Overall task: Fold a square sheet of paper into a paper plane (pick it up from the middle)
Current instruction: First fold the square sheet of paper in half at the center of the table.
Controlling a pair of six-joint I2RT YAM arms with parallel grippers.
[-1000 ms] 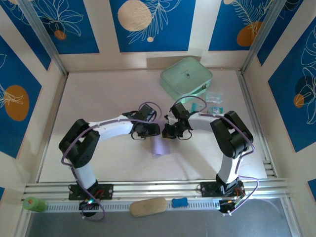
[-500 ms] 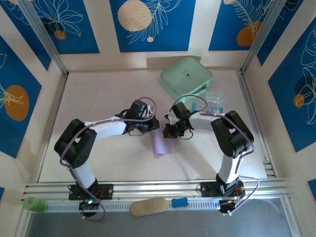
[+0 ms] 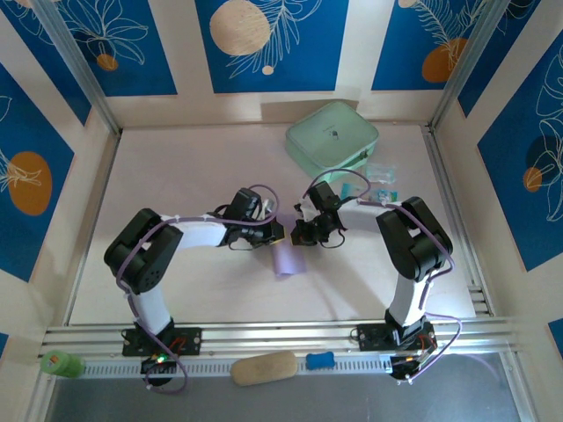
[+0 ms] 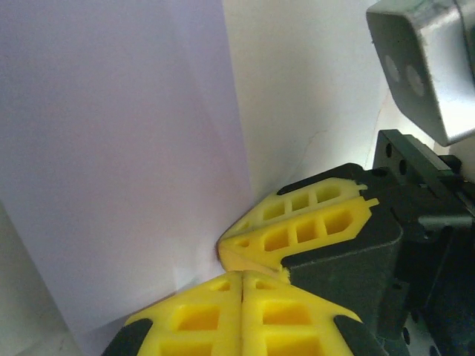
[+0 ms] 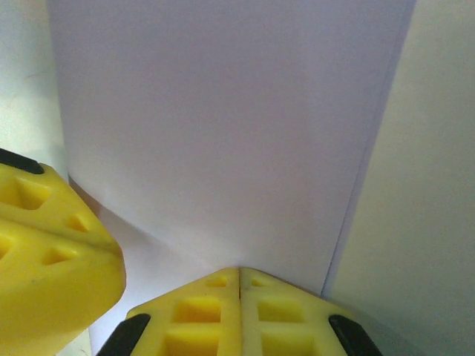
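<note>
- Just changed: L arm swung its wrist back in, so the left gripper (image 3: 275,236) now sits tip-to-tip w/ the right gripper (image 3: 296,236) near the middle of the thin lavender-purple paper sheet (image 3: 284,260).
- Vs 0.5 s ago: L wrist was a touch further up-left, already close to R. Now it is low and just beside it.
- Vs 1.0 s ago: much the same pose, w/ L tips a touch nearer R.
- R arm and sheet barely shifted across all three.
- Sheet: mid-table, between the two arms. It lies as a narrow folded strip pointing toward the bases, not a flat square and not yet a dart.
- L tool: yellow fingers clenched together, tips at the sheet in the L wrist view. Can't tell if any paper is nipped between them.
- R tool: fingers also closed tight, tips on the sheet in the R wrist view. Same doubt about a pinch.
- Meaning (judgement): looks like both tips pin or crease the sheet's middle, so this is mid-fold work. Nose and wing folds likely still to do.
- Risk: the thin sheet could skid or crumple if one tip drags.
- Mint-green rounded square case (image 3: 332,136) and small blue packets (image 3: 383,182) sit at the far right, well apart from the work.
</note>
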